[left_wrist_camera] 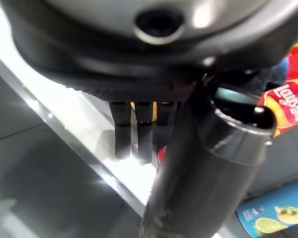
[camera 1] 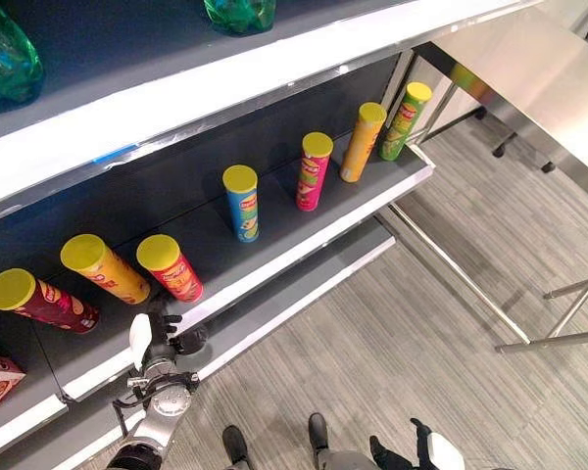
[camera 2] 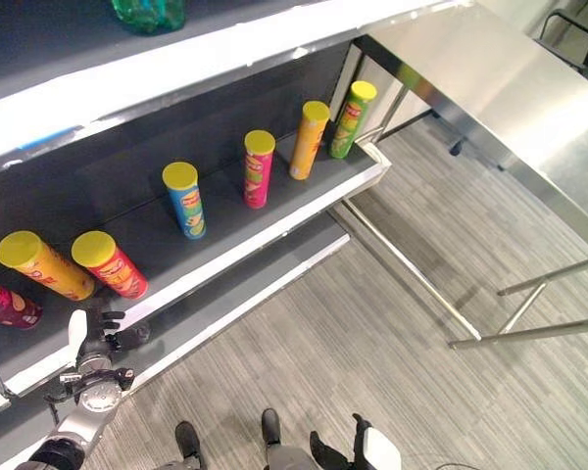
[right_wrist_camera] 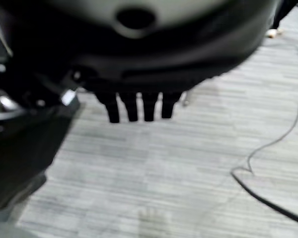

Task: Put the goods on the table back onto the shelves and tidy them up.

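Standing in a row on the shelf (camera 1: 304, 245), seven tube cans are seen; the red can (camera 1: 170, 266) lies nearest the left hand (camera 1: 162, 338), held released at the shelf edge, while the right hand (camera 1: 426, 452) hangs relaxed low.

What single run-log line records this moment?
left hand: open, at shelf edge below red can | right hand: open, low, holding nothing | cans: on shelf | table: bare

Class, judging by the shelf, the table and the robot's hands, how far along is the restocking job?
Done: chip cans stand along the shelf, and the metal table looks bare. In hand: nothing; the left hand rests open at the shelf edge, the right hand hangs low. Left: perhaps straightening the row.
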